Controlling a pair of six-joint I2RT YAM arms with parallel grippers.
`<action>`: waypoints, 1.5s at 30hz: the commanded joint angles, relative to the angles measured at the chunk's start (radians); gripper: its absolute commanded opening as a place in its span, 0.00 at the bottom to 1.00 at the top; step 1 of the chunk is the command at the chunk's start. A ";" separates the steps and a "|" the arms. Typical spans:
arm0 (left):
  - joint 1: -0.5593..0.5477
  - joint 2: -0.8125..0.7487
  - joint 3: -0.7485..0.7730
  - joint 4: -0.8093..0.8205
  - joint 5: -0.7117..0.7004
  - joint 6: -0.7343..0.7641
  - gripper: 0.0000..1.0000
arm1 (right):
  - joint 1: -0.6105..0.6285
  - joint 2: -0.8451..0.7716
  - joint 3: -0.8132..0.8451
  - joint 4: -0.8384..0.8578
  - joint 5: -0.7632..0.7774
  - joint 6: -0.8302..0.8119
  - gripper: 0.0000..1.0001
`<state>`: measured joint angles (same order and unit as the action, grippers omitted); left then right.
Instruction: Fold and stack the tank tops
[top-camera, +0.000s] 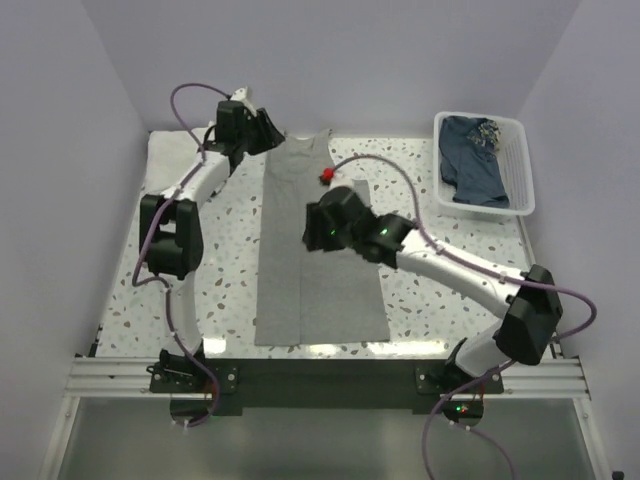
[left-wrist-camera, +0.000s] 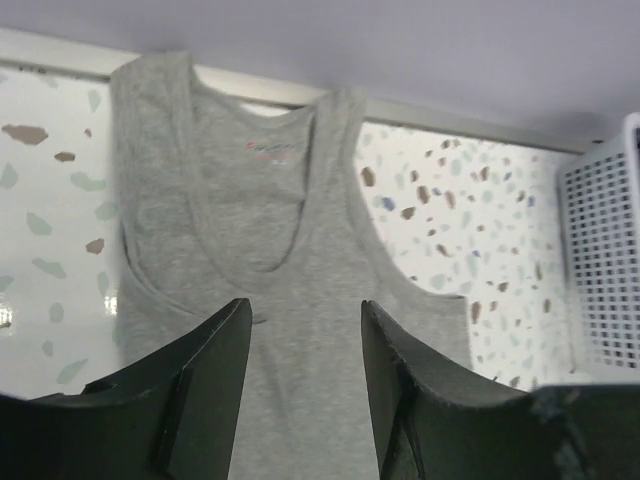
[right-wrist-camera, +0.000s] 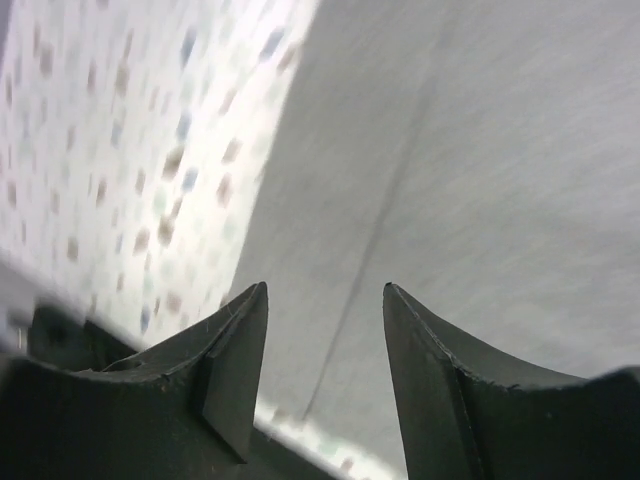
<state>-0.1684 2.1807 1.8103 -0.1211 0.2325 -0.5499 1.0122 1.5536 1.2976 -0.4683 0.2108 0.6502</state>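
Grey tank top (top-camera: 315, 270) — flat on speckled table (top-camera: 230, 285).

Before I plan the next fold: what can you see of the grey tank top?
The grey tank top is plain soft knit, sleeveless and scoop-necked, with small print inside the collar. It lies flat along the middle of the speckled table, straps at the far edge, one side apparently folded in lengthwise. The left gripper and right gripper hover over it, jaws apart, holding nothing.
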 joint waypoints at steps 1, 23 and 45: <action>-0.077 -0.195 -0.080 0.067 -0.030 -0.027 0.52 | -0.186 -0.030 0.002 0.003 -0.056 -0.115 0.54; -0.790 -0.746 -0.947 0.086 -0.229 -0.168 0.45 | -0.721 0.723 0.664 0.045 -0.214 -0.353 0.36; -0.887 -0.679 -0.911 0.106 -0.185 -0.191 0.47 | -0.721 0.839 0.680 0.031 -0.133 -0.382 0.32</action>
<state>-1.0382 1.4685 0.8532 -0.0345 0.0372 -0.7441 0.2935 2.3714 1.9331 -0.4213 0.0498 0.2939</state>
